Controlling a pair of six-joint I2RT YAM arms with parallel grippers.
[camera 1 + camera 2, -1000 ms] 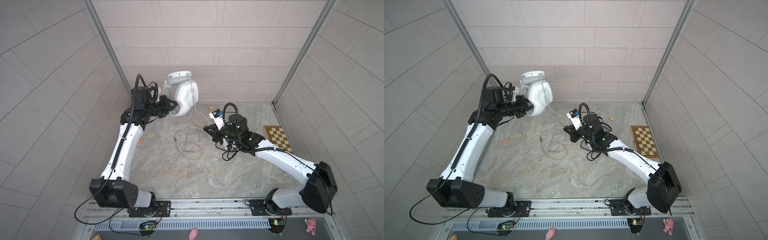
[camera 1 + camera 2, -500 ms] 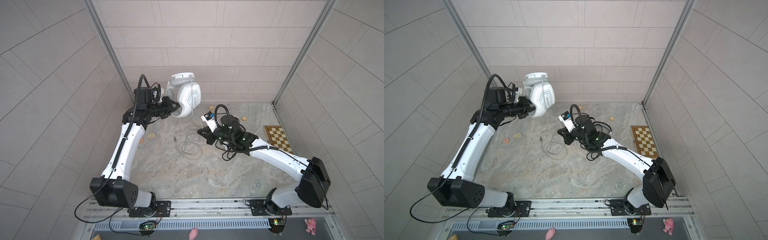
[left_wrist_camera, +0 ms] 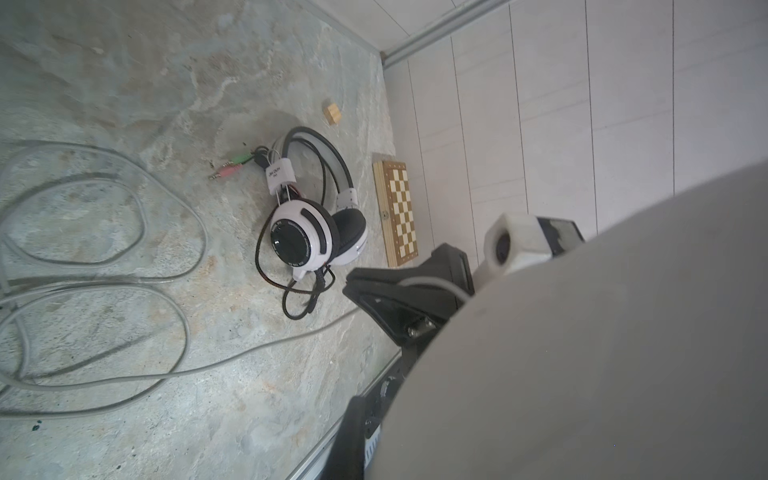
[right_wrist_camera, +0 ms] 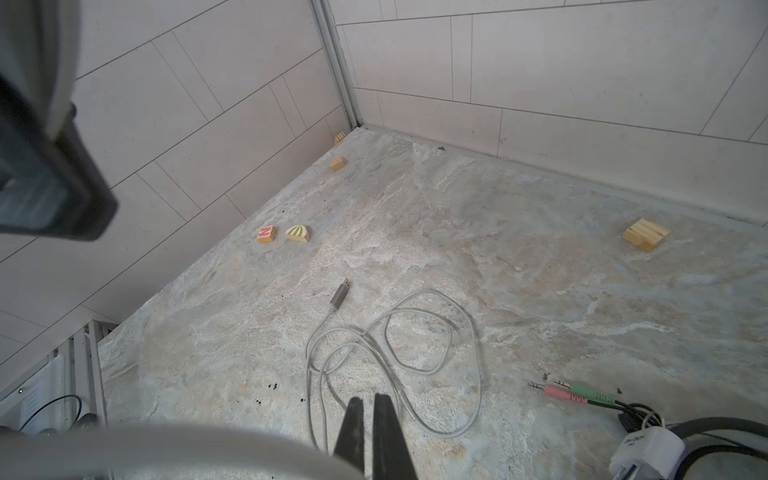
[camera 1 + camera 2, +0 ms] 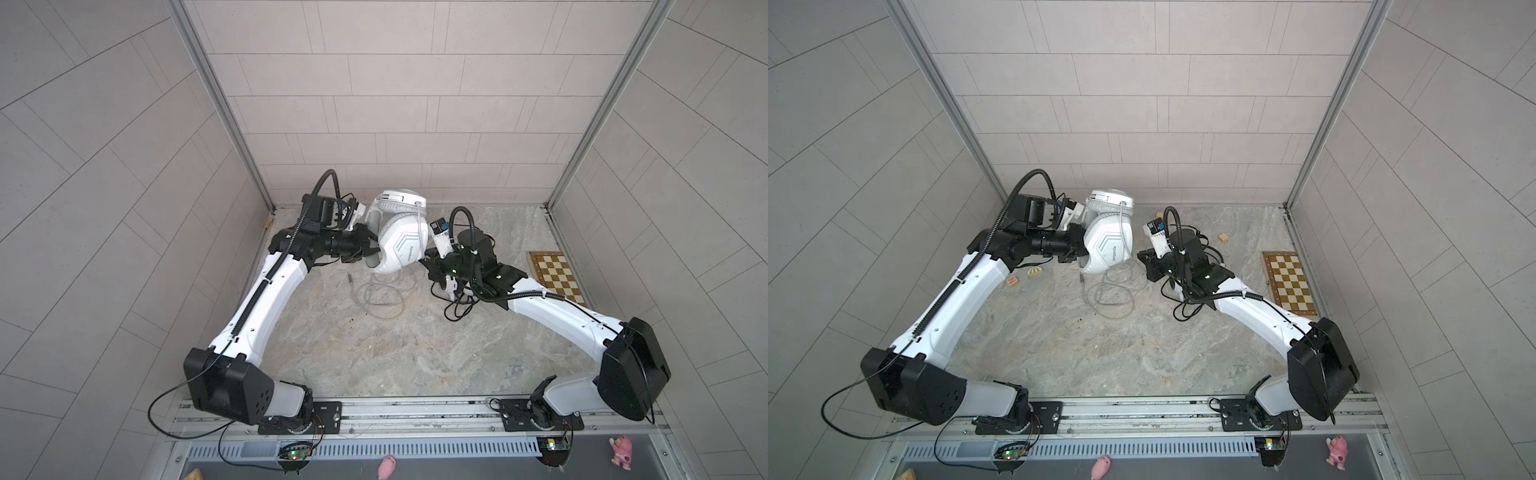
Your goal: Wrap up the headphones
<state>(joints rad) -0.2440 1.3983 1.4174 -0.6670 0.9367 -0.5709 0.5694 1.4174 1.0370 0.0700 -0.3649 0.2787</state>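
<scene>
Both top views show you the white headphones lifted clear of the surface near the back wall, with the left jaws pinching the rim of one earcup. The grey cable hangs over that cup and lies in loose loops just below, its grey plug toward the back-left corner. The right jaws are pressed together just beside the cup. In the left wrist view the cable crosses them, but you cannot tell whether it is pinched. Under your right arm, mostly hidden from above, the black-and-white headphones lie on their side, with the black cable tangled alongside. Their headband is toward a wooden block and their cups are near the chessboard. A letter block and a striped piece sit close together by the left wall. The white set's headband is toward the back wall and its cups toward the rail, so its long axis runs back to front, chevron shell facing the top camera.
</scene>
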